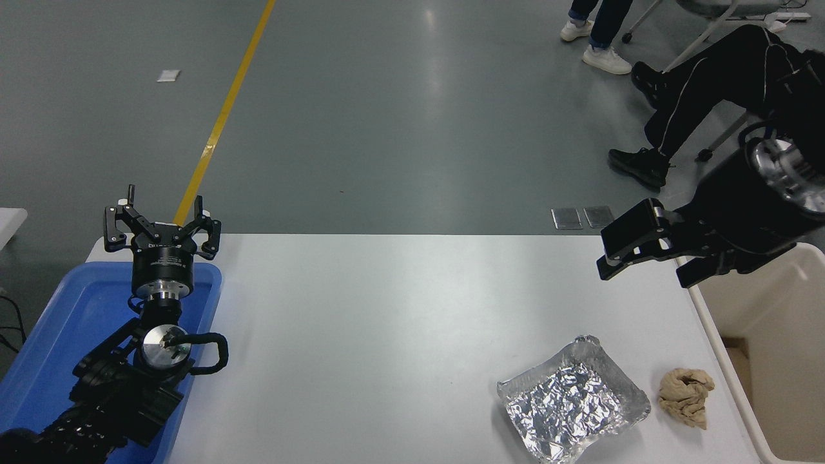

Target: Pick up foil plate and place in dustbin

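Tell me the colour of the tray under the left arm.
Blue; the tray shows in the head view.

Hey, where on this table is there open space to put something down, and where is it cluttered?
The widest bare stretch of the white table runs between the blue tray on the left and the foil plate. It is crowded at the near right, where the foil plate and the paper wad lie beside the dustbin, below the right gripper.

1. The white surface [387, 322] runs across the lower half of the view.
2. The foil plate [572, 407] lies on it near the lower right, base crumpled.
3. A tan paper wad [686, 396] sits just beside the plate, apart from it.
4. A blue tray [64, 328] rests at the left edge.
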Available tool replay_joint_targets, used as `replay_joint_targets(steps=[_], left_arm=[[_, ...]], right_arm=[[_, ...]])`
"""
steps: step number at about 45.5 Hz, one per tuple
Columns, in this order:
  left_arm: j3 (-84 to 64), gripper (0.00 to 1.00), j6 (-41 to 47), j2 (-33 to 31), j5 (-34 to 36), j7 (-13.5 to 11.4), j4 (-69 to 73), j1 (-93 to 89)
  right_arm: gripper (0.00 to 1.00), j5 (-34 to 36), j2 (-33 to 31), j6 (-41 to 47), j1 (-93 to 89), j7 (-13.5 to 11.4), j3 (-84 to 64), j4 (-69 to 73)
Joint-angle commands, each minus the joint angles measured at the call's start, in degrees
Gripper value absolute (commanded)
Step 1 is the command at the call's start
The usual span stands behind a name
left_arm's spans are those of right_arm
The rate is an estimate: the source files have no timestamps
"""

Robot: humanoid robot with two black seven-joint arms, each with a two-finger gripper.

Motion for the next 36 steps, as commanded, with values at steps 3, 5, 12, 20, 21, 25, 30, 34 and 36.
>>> replay_joint_targets(steps=[3, 5, 12, 20, 21, 25, 30, 34, 36], left_arm=[[0.0, 0.99, 0.0, 0.0, 0.0, 0.0, 0.0, 0.0], [0.0, 0.99, 0.0, 0.0, 0.0, 0.0, 0.0, 0.0], [0.0, 0.99, 0.0, 0.0, 0.1, 0.0, 0.0, 0.0], [0.0, 0.99, 0.0, 0.0, 0.0, 0.0, 0.0, 0.0], [0.0, 0.99, 0.0, 0.0, 0.0, 0.0, 0.0, 0.0], [0.0, 0.99, 0.0, 0.0, 0.0, 0.0, 0.0, 0.0], [0.0, 0.99, 0.0, 0.0, 0.1, 0.0, 0.0, 0.0], [0.0, 0.99, 0.0, 0.0, 0.1, 0.0, 0.0, 0.0], [0.0, 0.99, 0.0, 0.0, 0.1, 0.0, 0.0, 0.0]], right_arm=[[1.00, 0.7, -1.4, -12.3, -11.3, -0.6, -4.6, -0.4], [1.00, 1.2, -1.2, -15.2, -14.5, -0.6, -4.6, -1.2], [1.00, 1.4, -1.0, -22.5, -23.5, -0.7, -3.8, -2.3], [0.98, 0.6, -0.8, -34.2, -33.2, -0.6, -0.3, -2.7], [0.98, 0.3, -0.8, -35.5, -34.1, -0.6, 0.2, -2.7], [0.98, -0.9, 0.6, -39.1, -37.0, -0.6, 1.0, -2.7], [0.98, -4.2, 2.4, -44.0, -41.0, -0.6, 2.8, -2.8], [0.98, -6.3, 4.5, -48.0, -43.6, -0.5, 3.9, -3.4], [0.98, -7.3, 5.8, -50.5, -45.1, -0.4, 3.8, -3.7]])
